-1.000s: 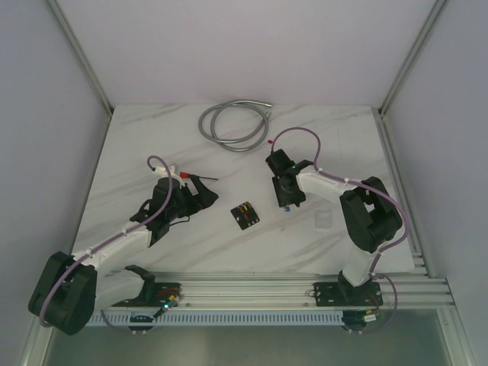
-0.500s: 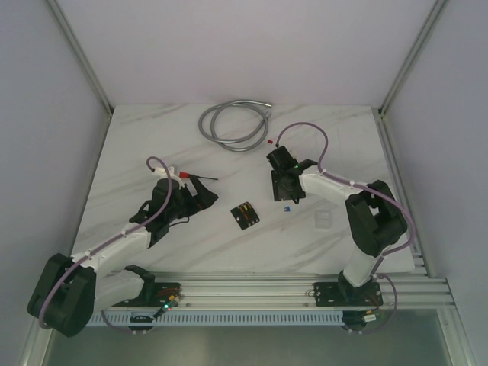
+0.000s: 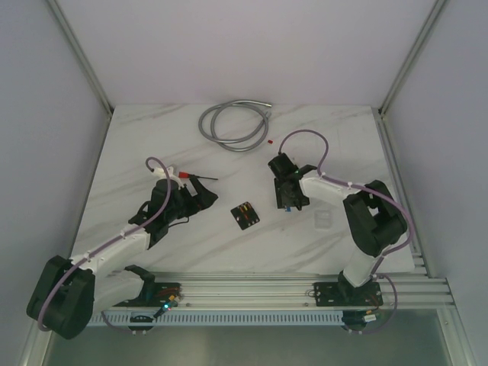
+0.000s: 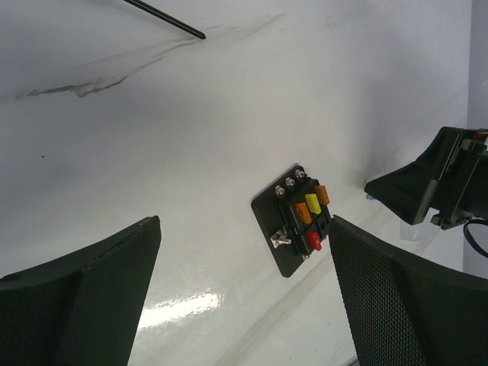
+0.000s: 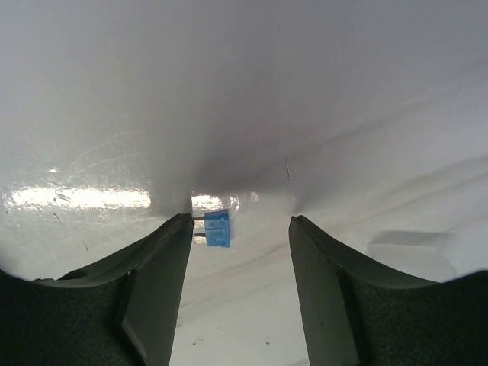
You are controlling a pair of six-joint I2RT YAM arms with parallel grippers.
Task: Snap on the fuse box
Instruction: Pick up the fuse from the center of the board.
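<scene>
The fuse box [image 3: 245,214] is a small black block with orange, yellow and red fuses in its slots, lying flat mid-table. In the left wrist view the fuse box [image 4: 297,217] lies just ahead of my right fingertip. My left gripper [image 3: 204,196] [image 4: 242,229] is open and empty, just left of the box. My right gripper [image 3: 286,202] [image 5: 240,221] is open and low over the table, right of the box. A loose blue fuse [image 5: 217,229] lies between its fingers, close to the left one, not gripped.
A faint clear square piece [image 3: 323,220] [image 5: 408,244] lies right of the right gripper. A grey coiled cable [image 3: 232,122] sits at the back, with a tiny red fuse [image 3: 271,141] near it. A red-handled black probe [image 3: 191,176] lies behind the left gripper.
My right gripper has moved only slightly and is still low by the blue fuse. The left arm has barely moved. The fuse box has not moved.
</scene>
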